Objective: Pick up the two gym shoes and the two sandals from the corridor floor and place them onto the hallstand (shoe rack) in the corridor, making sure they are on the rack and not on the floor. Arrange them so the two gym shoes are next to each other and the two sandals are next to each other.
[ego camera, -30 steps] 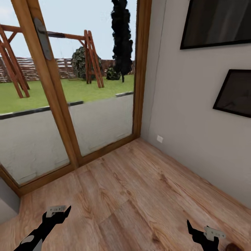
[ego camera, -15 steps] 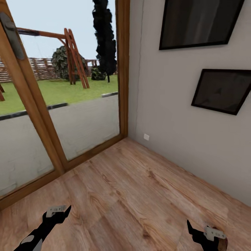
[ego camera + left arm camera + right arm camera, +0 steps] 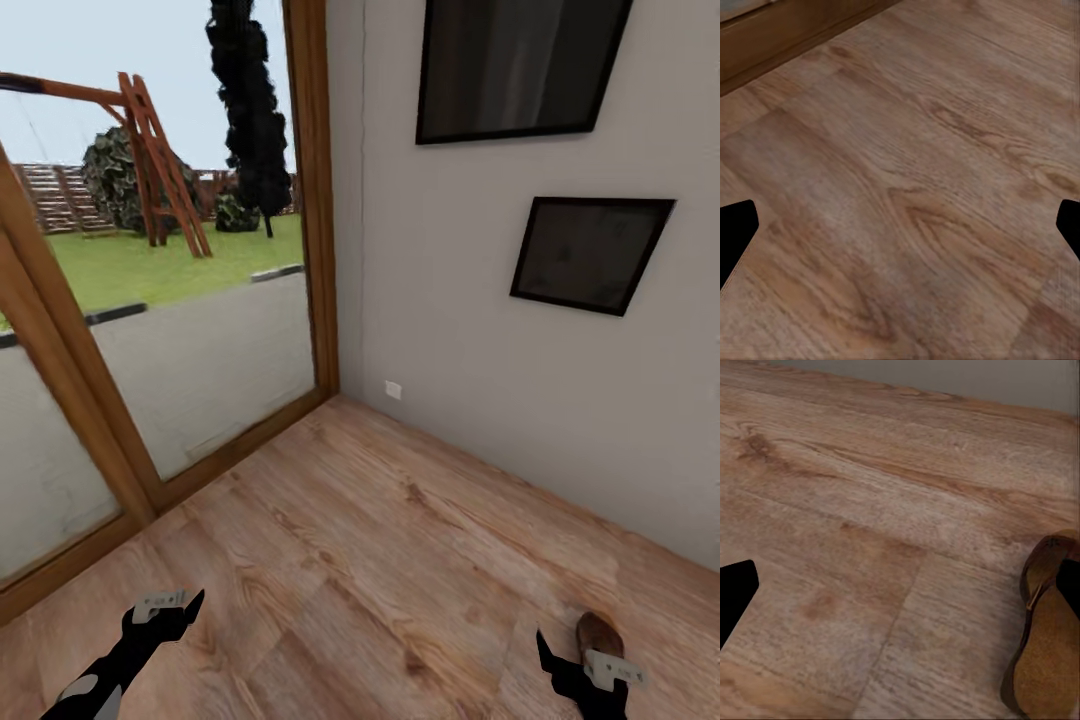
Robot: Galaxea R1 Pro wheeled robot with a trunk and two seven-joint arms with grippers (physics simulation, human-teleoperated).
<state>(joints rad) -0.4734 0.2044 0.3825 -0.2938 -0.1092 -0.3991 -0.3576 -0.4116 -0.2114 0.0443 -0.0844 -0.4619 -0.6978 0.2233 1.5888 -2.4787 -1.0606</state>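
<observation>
Black and spread wide with nothing held, the right hand [image 3: 575, 672] and left hand [image 3: 160, 612] hang low over the corridor floor [image 3: 380, 560]. The view has swung right, bringing one sandal [image 3: 598, 634] into sight just beyond the right hand: a first pickup looks close.

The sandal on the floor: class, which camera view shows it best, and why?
The right wrist view: the sandal lies large there, tan footbed and dark strap clear, though cut off at the picture's edge. The head view shows the same sandal small, partly behind the right gripper.
</observation>
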